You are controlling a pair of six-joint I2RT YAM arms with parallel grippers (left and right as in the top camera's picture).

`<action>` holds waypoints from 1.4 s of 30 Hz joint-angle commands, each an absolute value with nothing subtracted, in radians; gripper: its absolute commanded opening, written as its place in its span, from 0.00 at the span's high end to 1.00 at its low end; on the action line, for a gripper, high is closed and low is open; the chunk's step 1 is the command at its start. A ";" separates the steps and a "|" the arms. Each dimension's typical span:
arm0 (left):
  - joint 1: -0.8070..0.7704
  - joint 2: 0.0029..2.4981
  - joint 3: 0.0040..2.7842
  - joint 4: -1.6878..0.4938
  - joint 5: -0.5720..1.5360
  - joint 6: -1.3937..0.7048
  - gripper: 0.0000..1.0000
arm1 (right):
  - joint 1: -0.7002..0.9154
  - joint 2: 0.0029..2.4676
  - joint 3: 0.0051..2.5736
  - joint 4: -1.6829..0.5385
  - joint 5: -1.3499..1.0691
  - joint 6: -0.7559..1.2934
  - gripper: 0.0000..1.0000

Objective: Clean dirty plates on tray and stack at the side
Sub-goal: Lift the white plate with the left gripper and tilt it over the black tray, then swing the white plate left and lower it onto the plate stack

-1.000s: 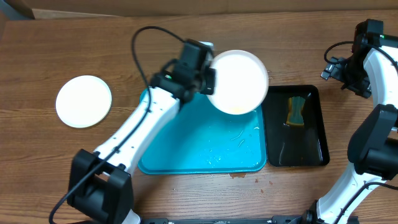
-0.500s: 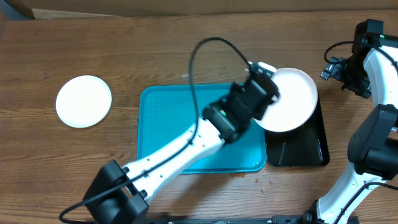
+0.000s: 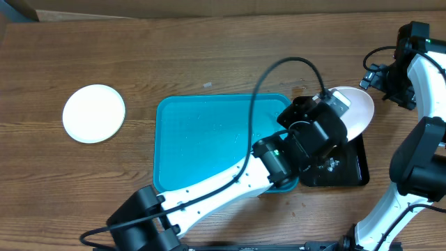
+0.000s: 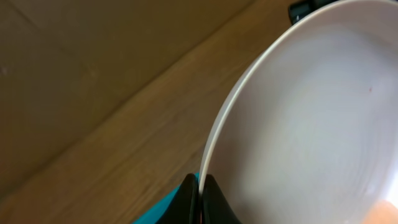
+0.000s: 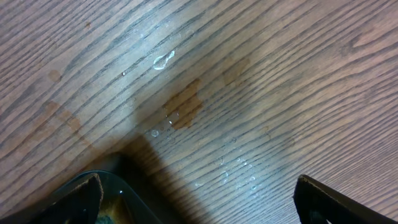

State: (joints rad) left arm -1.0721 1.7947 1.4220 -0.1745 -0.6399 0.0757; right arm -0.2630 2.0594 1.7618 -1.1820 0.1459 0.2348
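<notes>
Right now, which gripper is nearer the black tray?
Left. The left gripper, shut on a white plate, is over the black tray; the right gripper, open, is over the table past its corner.

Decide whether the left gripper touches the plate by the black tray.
Touching. The left wrist view shows the left gripper shut on the rim of the plate, with no gap.

A glossy black tray sits on the wooden table.

Both arms are showing white shells between black joints. The left arm is trailing a looping black cable, and the left gripper is ending in black fingers. The right arm is carrying thinner black wiring.
</notes>
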 commanded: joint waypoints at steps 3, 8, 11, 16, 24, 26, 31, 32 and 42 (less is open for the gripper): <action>-1.124 1.847 1.446 -0.083 -0.834 0.353 0.96 | -0.265 2.025 1.779 -1.178 0.153 0.235 0.00; -1.171 1.855 1.446 0.014 -0.928 0.513 0.96 | -0.265 2.025 1.779 -1.179 0.153 0.235 0.00; -1.192 1.855 1.446 0.086 -0.989 0.581 0.96 | -0.265 2.025 1.779 -1.179 0.153 0.235 0.00; -1.226 1.855 1.446 0.240 -1.100 0.699 0.96 | -0.265 2.025 1.779 -1.179 0.153 0.235 0.00; -1.240 1.855 1.446 0.241 -1.104 0.703 0.96 | -0.265 2.025 1.779 -1.179 0.153 0.235 0.00; -1.235 1.855 1.446 0.233 -1.107 0.620 0.96 | -0.265 2.025 1.779 -1.178 0.153 0.235 0.00; -1.220 1.855 1.446 0.010 -1.055 0.198 0.96 | -0.265 2.025 1.779 -1.179 0.153 0.235 0.00; -1.213 1.855 1.445 -0.073 -0.994 0.094 0.96 | -0.265 2.025 1.779 -1.179 0.153 0.235 0.00; -0.990 1.849 1.446 -0.375 -0.373 -0.309 0.96 | -0.265 2.025 1.779 -1.179 0.153 0.235 0.00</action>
State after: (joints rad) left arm -1.0840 1.8519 1.4334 -0.3607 -0.6449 -0.1165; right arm -0.2630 2.0594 1.7618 -1.1816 0.1459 0.2348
